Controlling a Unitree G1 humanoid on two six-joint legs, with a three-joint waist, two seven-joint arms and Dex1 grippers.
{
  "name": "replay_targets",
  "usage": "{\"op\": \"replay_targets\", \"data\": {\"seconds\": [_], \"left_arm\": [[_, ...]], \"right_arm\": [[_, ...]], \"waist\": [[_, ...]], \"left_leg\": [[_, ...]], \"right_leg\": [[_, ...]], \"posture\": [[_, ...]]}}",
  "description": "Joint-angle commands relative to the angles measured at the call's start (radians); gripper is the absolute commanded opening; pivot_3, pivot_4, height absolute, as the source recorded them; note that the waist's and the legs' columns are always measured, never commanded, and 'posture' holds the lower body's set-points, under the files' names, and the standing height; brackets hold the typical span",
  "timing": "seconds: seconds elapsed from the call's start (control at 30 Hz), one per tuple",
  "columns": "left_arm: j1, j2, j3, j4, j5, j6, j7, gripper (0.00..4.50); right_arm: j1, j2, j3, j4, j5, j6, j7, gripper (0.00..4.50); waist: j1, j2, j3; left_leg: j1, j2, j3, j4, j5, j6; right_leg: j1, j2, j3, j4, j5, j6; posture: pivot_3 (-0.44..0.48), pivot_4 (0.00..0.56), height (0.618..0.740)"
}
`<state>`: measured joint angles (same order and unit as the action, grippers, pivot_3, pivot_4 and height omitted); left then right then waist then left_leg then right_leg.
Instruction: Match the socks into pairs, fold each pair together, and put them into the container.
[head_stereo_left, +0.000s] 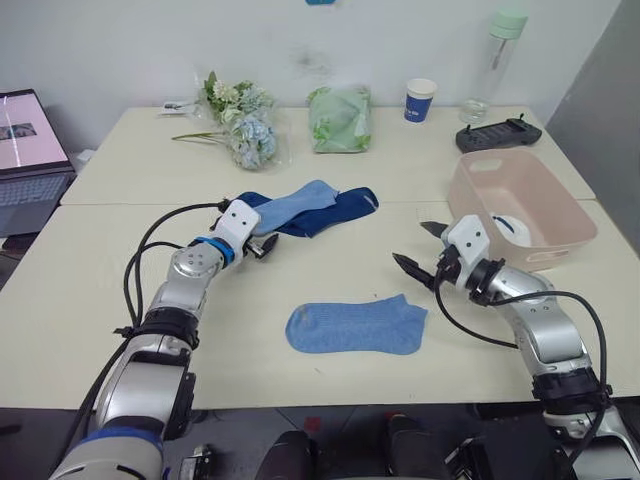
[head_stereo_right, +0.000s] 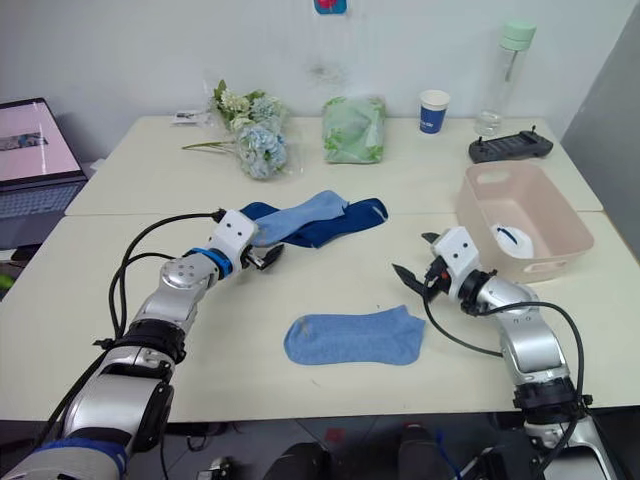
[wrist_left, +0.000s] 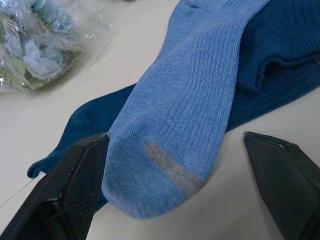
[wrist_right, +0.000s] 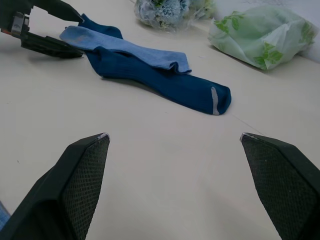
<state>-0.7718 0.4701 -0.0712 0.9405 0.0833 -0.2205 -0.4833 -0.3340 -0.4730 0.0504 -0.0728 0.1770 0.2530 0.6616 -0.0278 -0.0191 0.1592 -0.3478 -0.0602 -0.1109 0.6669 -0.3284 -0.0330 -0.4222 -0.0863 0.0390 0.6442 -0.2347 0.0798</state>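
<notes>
Left gripper (wrist_left: 175, 165) jaws apart, straddling light blue sock (wrist_left: 200, 100) toe atop navy socks (head_stereo_left: 340, 212): pinch top layer only. Right gripper (head_stereo_left: 420, 248) spread, idle (mate (head_stereo_left: 357, 326) lies near).

Items you cannot fully check:
- Dark navy socks (head_stereo_left: 340, 210): partly covered by the light blue sock (head_stereo_left: 300, 203); count unclear.
- White item (head_stereo_left: 507, 228) in the container (head_stereo_left: 560, 205): largely hidden by the wall.
- Laptop (head_stereo_left: 28, 150): cut off by the frame edge.

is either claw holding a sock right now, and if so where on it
Nothing is held. The left claw is open, its fingers either side of the toe of the light blue sock lying on the navy socks. The right claw is open.
</notes>
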Motion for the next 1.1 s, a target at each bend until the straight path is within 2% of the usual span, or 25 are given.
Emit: {"op": "replay_targets", "data": {"seconds": [0.03,0.37,0.5,0.6,0.7,0.8,0.87,0.93,0.97,1.03,1.1], "left_arm": [[-0.028,0.004,0.012,0.061,0.012,-0.047,0.023,3.27],[-0.030,0.017,0.045,0.096,-0.025,-0.091,-0.013,0.05],[-0.018,0.031,0.065,0.070,-0.034,-0.079,-0.036,0.05],[0.010,0.042,0.069,-0.021,-0.056,-0.041,-0.086,0.05],[0.094,0.068,0.096,-0.259,-0.128,0.114,-0.171,0.05],[0.253,0.143,0.089,-0.627,-0.193,0.352,-0.275,0.05],[0.351,0.171,0.092,-0.868,-0.281,0.545,-0.310,0.05],[0.407,0.178,0.101,-1.038,-0.366,0.713,-0.314,0.05],[0.422,0.178,0.106,-1.094,-0.396,0.777,-0.310,0.05],[0.438,0.146,0.109,-1.251,-0.540,0.975,-0.289,0.05],[0.411,0.077,0.112,-1.314,-0.626,1.098,-0.234,0.05]], "right_arm": [[0.009,-0.005,-0.023,-0.076,0.008,0.019,-0.019,4.50],[0.004,-0.008,-0.023,-0.095,0.008,0.048,-0.021,4.50],[-0.001,-0.013,-0.018,-0.093,0.009,0.052,-0.009,4.50],[-0.007,-0.014,-0.016,-0.089,0.009,0.054,-0.005,4.50],[-0.006,-0.017,-0.015,-0.091,0.011,0.057,0.000,4.50],[-0.004,-0.025,-0.021,-0.091,0.015,0.062,0.003,4.50],[-0.001,-0.031,-0.030,-0.085,0.017,0.058,0.004,4.50],[-0.001,-0.035,-0.036,-0.077,0.019,0.055,0.004,4.50],[-0.002,-0.036,-0.037,-0.074,0.018,0.054,0.005,4.50],[-0.007,-0.038,-0.041,-0.064,0.019,0.050,0.009,4.50],[-0.015,-0.038,-0.042,-0.055,0.019,0.049,0.014,4.50]], "waist": [[0.000,0.000,0.000],[-0.004,0.000,0.000],[-0.004,0.000,0.000],[-0.005,0.000,0.000],[-0.007,0.000,0.000],[-0.013,0.000,0.000],[-0.012,0.000,0.000],[-0.010,0.000,0.000],[-0.007,0.000,0.000],[0.000,0.000,0.000],[0.003,0.000,0.000]], "left_leg": [[0.000,0.000,0.000,0.000,0.000,0.000],[0.000,0.000,0.000,0.000,0.000,0.000],[0.000,0.000,0.000,0.000,0.000,0.000],[0.000,0.000,0.000,0.000,0.000,0.000],[-0.001,0.001,0.000,0.000,0.000,0.000],[-0.001,0.002,0.000,0.000,0.000,0.000],[-0.001,0.003,0.000,-0.001,0.000,0.000],[-0.001,0.004,0.000,-0.001,0.000,0.000],[-0.001,0.005,0.000,-0.001,0.000,0.000],[-0.001,0.005,-0.001,0.000,0.000,0.001],[-0.001,0.004,-0.002,0.001,0.000,0.001]], "right_leg": [[0.000,0.000,0.000,0.000,0.000,0.000],[0.000,0.001,0.000,0.001,0.000,0.000],[-0.001,0.001,0.000,0.001,0.000,0.000],[-0.001,0.001,0.000,0.001,0.000,0.000],[-0.001,0.001,0.001,0.001,0.000,0.000],[-0.002,0.001,0.001,0.001,0.000,0.000],[-0.003,0.001,0.002,0.001,0.000,0.000],[-0.002,0.000,0.002,0.000,0.000,0.000],[-0.002,0.000,0.002,0.001,0.000,0.000],[-0.001,0.000,0.002,0.001,0.000,0.000],[0.001,0.000,0.001,0.001,0.000,0.000]], "posture": [[0.000,0.150,0.740],[0.000,0.150,0.740],[0.000,0.150,0.740],[0.000,0.150,0.740],[0.000,0.150,0.740],[0.000,0.150,0.740],[0.000,0.150,0.740],[0.000,0.150,0.740],[0.000,0.150,0.740],[0.000,0.150,0.740],[0.000,0.150,0.740]]}}
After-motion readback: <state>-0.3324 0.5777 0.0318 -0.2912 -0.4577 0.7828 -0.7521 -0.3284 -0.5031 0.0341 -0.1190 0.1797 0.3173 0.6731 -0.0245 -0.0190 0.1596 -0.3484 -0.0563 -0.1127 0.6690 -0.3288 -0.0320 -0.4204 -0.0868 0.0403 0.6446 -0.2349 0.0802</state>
